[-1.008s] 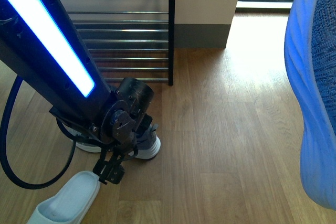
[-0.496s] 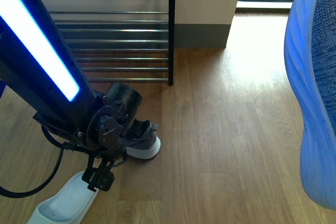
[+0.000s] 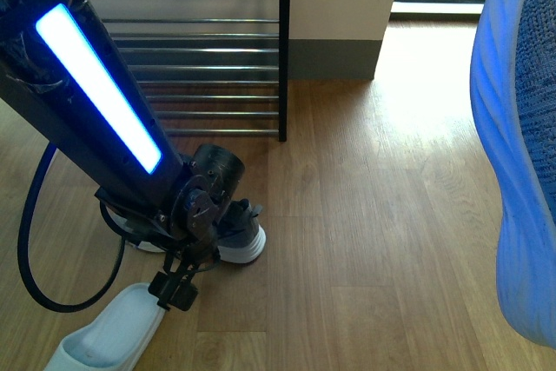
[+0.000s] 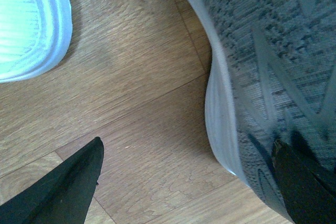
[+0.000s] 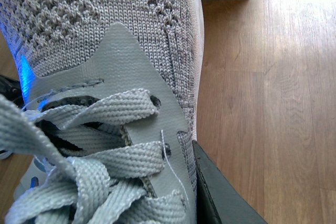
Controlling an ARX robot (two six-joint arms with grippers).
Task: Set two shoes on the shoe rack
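Before the rack (image 3: 195,49), nothing is put away yet as far as I can see: the chrome bars in the front view carry no shoe. Both sneakers are off it, so I'd say both placings are left to do. The raised sneaker (image 3: 521,154) hangs well to the right of the rack, close up to the camera and tinted blue, clear of the floor (image 3: 373,215). The floor sneaker (image 3: 241,239) lies on the boards just in front of the rack's foot, half hidden behind the left arm (image 3: 95,93) slanting down to it. A pale slide (image 3: 109,336) lies near that sneaker, further from the rack.

The left gripper (image 4: 190,148) stands wide apart at the floor sneaker's side. One finger (image 4: 63,192) is over bare boards. The other is over the grey knit above the white sole, touching or nearly; I can't tell which. It holds nothing, and my guess is it's lining up to take hold. Of the right gripper (image 5: 218,192) only one dark finger shows, lying against the raised sneaker beside the laces. I take it to be clamped on that shoe, though its other finger is hidden.
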